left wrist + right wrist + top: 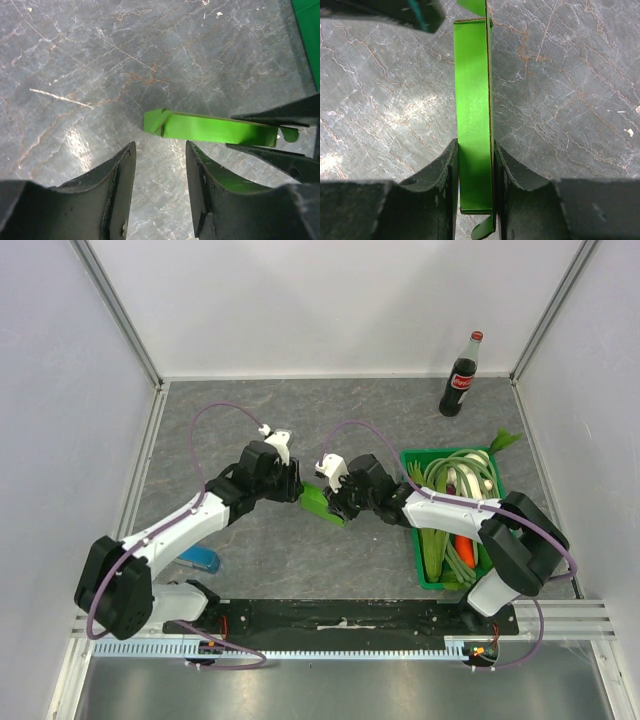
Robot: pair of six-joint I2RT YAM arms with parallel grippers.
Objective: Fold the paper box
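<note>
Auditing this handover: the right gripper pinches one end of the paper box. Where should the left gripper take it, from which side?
The free end of the paper box, opposite the end clamped in the right gripper. The box is a long, narrow strip jutting from that grip, so the open left gripper should probably come from its own side and close across that end.

Bright lime-green paper box [322, 502], grey marbled table [330, 420] veined with rust and white, bright green crate [413, 540], orange carrot [464, 548], blue block [199, 558], dark bottle [459, 382] with red cap and label.
</note>
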